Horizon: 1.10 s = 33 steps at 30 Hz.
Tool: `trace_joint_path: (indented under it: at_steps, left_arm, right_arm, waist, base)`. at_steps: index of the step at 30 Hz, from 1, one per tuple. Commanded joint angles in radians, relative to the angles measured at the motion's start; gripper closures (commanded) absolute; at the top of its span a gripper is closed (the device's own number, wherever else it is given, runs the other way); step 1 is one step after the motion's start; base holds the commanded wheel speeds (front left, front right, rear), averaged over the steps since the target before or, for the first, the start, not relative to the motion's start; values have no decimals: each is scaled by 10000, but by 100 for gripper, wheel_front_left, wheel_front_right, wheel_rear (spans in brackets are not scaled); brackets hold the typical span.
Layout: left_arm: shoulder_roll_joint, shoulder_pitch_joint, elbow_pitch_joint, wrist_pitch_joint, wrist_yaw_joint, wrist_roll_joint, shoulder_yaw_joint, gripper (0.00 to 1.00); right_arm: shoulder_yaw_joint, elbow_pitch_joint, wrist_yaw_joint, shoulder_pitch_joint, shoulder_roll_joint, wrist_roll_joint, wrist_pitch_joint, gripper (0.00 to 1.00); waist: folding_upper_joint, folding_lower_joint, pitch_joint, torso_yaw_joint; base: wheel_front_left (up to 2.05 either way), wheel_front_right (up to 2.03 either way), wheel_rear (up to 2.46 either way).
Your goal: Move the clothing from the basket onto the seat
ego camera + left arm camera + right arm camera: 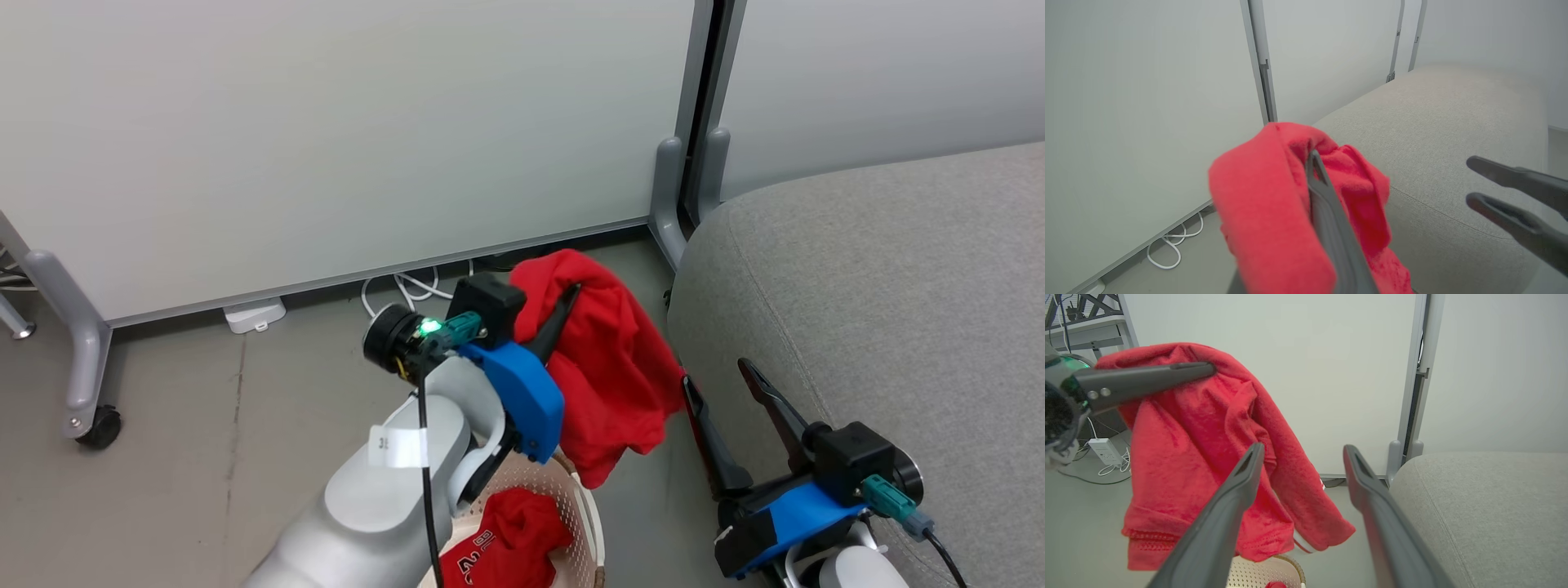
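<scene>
At frame centre, red garment (612, 367) clamped in the left gripper (571, 294), hanging above basket (581, 498) at bottom, right gripper (718, 376) lower right, fingers apart, empty, beside grey sofa (882, 278).

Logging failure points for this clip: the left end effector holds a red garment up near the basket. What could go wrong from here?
1. The left end effector seems to pinch only a bunched fold of the garment; it could slip and drop on the floor beside the basket.
2. Its hanging hem could snag the open right end effector before clearing the seat edge.
</scene>
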Motion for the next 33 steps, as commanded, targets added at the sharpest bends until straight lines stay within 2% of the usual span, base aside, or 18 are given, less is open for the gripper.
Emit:
trace_joint_path:
  at_steps: [1, 11, 22, 33]
  left_arm:
    - [10, -208, -83, 28, 36, -76, -54, 100]
    - [10, -785, -470, 94, 373, -770, -944, 100]
    - [9, -958, -104, -194, 551, -1292, -1552, 100]
    - [8, -1144, 74, -394, 639, -1704, -2071, 100]
  right_arm:
    - [-8, -37, 1, 135, -21, -48, 37, 0]
    - [182, -63, 1, 117, -21, 34, 115, 0]
    - [260, 12, 1, 14, -21, -48, 203, 0]
    - [772, 755, 1, -839, -19, -43, 1051, 0]
  waist:
    - [-1, 0, 0, 4]
    - [-1, 0, -18, -66]
    - [-1, 0, 4, -146]
    - [-1, 0, 81, -118]
  base:
    - [0, 0, 0]
    - [0, 0, 0]
    - [0, 0, 0]
    - [0, 0, 0]
